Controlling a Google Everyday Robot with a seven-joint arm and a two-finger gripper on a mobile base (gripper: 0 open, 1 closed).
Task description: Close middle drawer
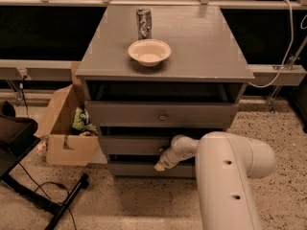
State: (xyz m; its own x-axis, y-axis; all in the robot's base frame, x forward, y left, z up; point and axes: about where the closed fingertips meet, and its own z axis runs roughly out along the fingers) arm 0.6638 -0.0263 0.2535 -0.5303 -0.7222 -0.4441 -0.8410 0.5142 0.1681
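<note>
1. A grey cabinet [163, 42] with three drawers is seen from above and in front, standing on a speckled floor [268, 128].
2. The middle drawer [129, 145] is found second from the top. Its flat front lies under the top drawer [124, 114], with a dark gap between the two.
3. The top drawer is pulled out a little, and a dark opening is shown behind its front.
4. Whether the middle drawer is pushed fully home cannot be told.
5. The gripper [161, 164] is held low against the cabinet front. It is just below the middle drawer's small knob [161, 149] and over the edge shared with the lowest drawer [134, 169].
6. The gripper is shut, but whether the drawer front is touched by it cannot be told.
7. The gripper is carried by a thick white arm [230, 176], which fills the lower right of the view.
8. A pale bowl [149, 51] and an upright can [144, 23] are set on the cabinet top, the can just behind the bowl.
9. An open cardboard box [62, 143] is placed on the floor to the left of the cabinet, with a green packet [82, 121] inside.
</note>
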